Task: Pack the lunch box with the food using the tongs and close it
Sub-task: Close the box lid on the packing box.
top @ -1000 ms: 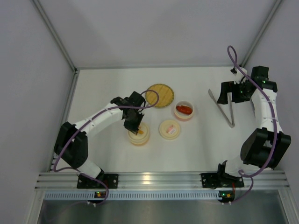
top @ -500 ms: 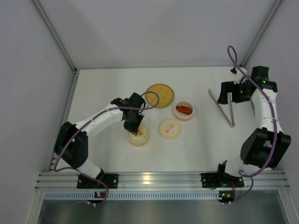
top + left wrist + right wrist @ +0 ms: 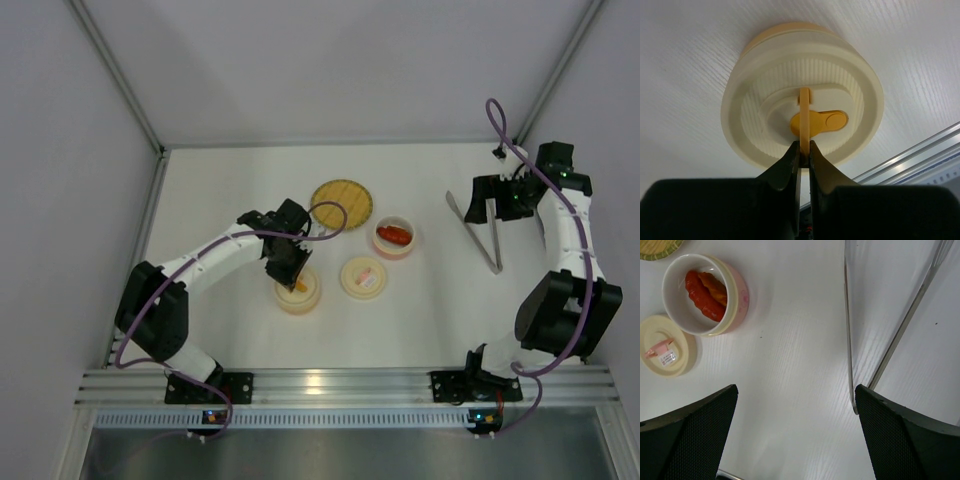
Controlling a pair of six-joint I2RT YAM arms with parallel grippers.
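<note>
My left gripper [image 3: 804, 150] is shut on the upright yellow tab [image 3: 804, 117] of a ribbed cream lid [image 3: 760, 115] that sits on a round lunch box container [image 3: 298, 292]. A pink open lunch box bowl [image 3: 737, 297] holds the food, glossy red sausage pieces [image 3: 702, 292]. The silver tongs [image 3: 848, 330] lie flat on the table at the right, spread in a V. My right gripper [image 3: 797, 410] hangs open above them and holds nothing. From above, the right gripper [image 3: 484, 205] hovers over the tongs' [image 3: 472, 232] open ends.
A second cream lid with a pink tab [image 3: 363, 277] lies by itself between the two containers. A woven plate [image 3: 342, 204] sits behind them. White walls ring the table, and an aluminium rail [image 3: 340, 385] runs along the near edge.
My left gripper has shifted slightly over the lidded container while still pinching the tab. The right arm and the tongs have not moved.
</note>
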